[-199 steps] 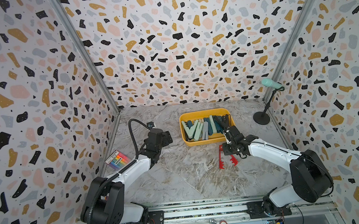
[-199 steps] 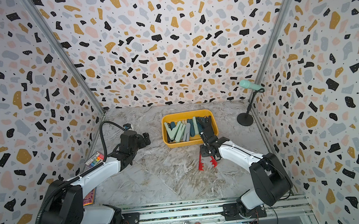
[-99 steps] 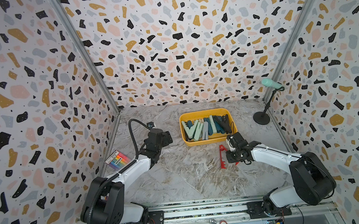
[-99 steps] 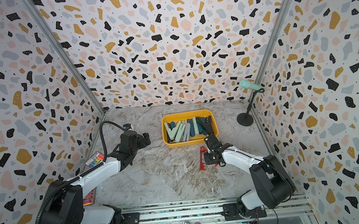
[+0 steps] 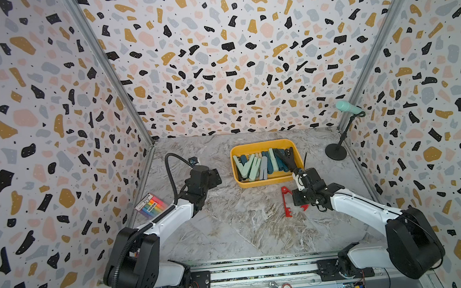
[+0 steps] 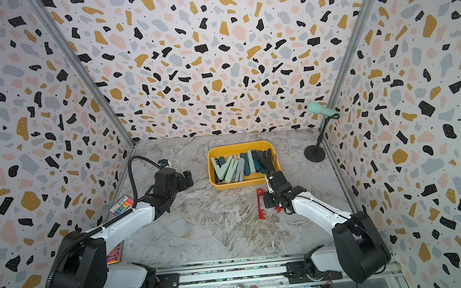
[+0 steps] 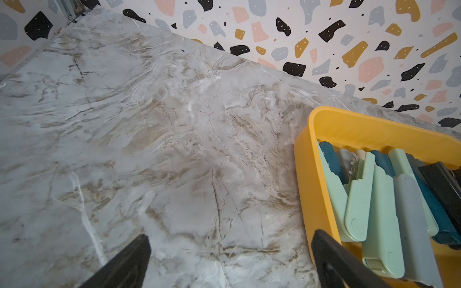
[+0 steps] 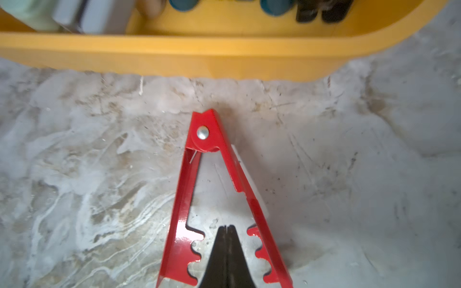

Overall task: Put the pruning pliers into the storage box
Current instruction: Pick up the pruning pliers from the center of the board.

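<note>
The yellow storage box (image 5: 263, 183) (image 6: 241, 183) stands at the back middle of the marble table, holding several pruning pliers (image 5: 262, 164) (image 7: 381, 212) in teal, mint, grey and black. One red pruning pliers (image 5: 285, 202) (image 6: 260, 204) (image 8: 184, 199) lies on the table just in front of the box (image 8: 224, 62), arms spread, hinge toward it. My right gripper (image 5: 298, 199) (image 8: 226, 227) is shut, its fingers pressed together in the gap between the two red arms and gripping neither. My left gripper (image 5: 216, 178) (image 7: 230, 239) is open and empty beside the box's left wall (image 7: 306, 174).
A mint microphone (image 5: 349, 108) on a black stand (image 5: 336, 151) is at the back right corner. A rainbow-striped packet (image 5: 151, 205) lies by the left wall. Patterned walls close in three sides.
My right gripper has drawn back from the box's front rim toward the near side, come over the red pliers and closed its jaws. The left arm has not moved.
</note>
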`<state>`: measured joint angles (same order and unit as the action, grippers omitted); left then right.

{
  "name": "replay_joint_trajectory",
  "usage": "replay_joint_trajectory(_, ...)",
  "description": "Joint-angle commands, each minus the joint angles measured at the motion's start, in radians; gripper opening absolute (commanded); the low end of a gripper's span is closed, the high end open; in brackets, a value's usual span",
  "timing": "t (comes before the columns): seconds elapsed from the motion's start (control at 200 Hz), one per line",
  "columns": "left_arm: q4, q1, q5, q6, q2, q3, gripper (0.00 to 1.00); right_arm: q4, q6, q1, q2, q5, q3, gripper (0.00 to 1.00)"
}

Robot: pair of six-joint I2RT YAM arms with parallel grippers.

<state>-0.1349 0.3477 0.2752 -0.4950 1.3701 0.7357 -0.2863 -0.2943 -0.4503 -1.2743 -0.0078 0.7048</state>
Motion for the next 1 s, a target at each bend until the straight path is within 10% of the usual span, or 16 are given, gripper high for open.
replay_joint_trajectory(0.0, -0.015, -0.006, 0.016, -0.008, -0.008, 0.008, 1.00, -0.017, 0.017, -0.002, 0.042, 0.008, 0.040, 0.00)
replay_joint_trajectory(0.451, 0.001, -0.006, 0.041, -0.003, -0.038, -0.002, 0.99, -0.083, 0.098, 0.063, -0.132, -0.008, 0.059, 0.40)
replay_joint_trajectory(0.996, 0.006, -0.008, 0.147, -0.035, -0.104, -0.030, 0.99, -0.037, 0.115, 0.051, -0.223, -0.033, 0.043, 0.00)
